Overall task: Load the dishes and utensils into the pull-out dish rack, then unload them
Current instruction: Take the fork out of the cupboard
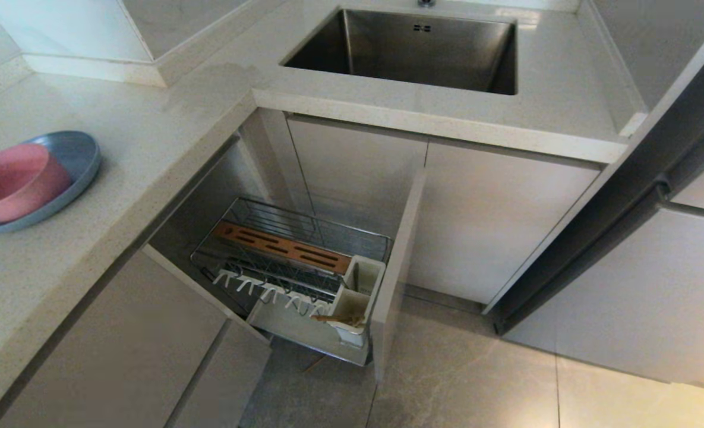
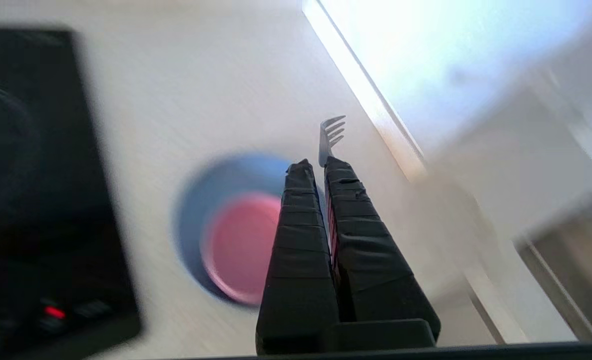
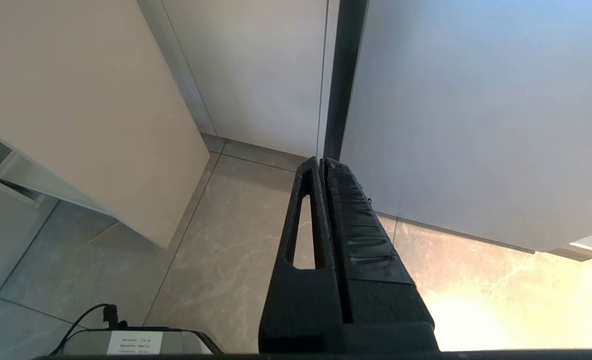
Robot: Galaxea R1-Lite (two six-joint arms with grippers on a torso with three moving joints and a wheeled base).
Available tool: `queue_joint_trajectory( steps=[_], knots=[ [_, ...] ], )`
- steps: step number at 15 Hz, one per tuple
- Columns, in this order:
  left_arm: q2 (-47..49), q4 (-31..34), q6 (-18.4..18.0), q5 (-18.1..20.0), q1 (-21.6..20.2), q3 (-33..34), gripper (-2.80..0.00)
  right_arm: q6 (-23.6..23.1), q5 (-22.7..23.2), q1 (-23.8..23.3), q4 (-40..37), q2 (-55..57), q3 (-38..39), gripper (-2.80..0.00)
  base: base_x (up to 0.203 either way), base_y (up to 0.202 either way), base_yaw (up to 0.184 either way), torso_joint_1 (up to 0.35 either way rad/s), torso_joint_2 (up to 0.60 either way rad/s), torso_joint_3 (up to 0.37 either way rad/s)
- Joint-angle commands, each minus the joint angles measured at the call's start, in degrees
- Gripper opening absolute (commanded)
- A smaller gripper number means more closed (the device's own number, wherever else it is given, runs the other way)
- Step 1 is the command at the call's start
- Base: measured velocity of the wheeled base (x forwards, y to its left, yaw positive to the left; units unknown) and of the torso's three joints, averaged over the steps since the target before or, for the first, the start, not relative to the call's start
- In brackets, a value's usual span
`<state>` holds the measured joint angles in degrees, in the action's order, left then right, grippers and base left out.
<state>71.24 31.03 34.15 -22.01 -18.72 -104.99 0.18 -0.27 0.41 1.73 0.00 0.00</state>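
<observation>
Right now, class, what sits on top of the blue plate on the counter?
A pink bowl sits on the blue plate, toward one side. The plate's surface under the bowl is covered, so anything beneath it cannot be seen.

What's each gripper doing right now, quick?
Left gripper: shut on a silver fork, above the counter.
Right gripper: shut, holding nothing, parked low over the floor.
</observation>
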Motion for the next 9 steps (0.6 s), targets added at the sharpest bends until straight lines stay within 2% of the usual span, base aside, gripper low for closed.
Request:
queue_joint_trajectory(
  steps=[1, 4, 6, 9],
  knots=[
    [0.0, 0.0, 0.3, 4.1, -7.4, 0.4, -2.80, 0.0, 0.0, 0.0, 0.0, 0.0, 0.5, -2.80, 0.000, 0.000, 0.000, 0.000, 0.00, 0.000],
    [0.7, 0.0, 2.2, 18.4, -19.2, 2.1, -2.80, 0.0, 0.0, 0.0, 0.0, 0.0, 0.4, -2.80, 0.000, 0.000, 0.000, 0.000, 0.00, 0.000],
    [2.8, 0.2, 4.8, 29.2, -24.1, 3.9, -2.80, 0.0, 0.0, 0.0, 0.0, 0.0, 0.5, -2.80, 0.000, 0.000, 0.000, 0.000, 0.00, 0.000],
    [7.2, 1.1, 6.3, 35.0, -28.7, 3.8, -2.80, 0.0, 0.0, 0.0, 0.0, 0.0, 0.5, -2.80, 0.000, 0.000, 0.000, 0.000, 0.00, 0.000]
  ],
)
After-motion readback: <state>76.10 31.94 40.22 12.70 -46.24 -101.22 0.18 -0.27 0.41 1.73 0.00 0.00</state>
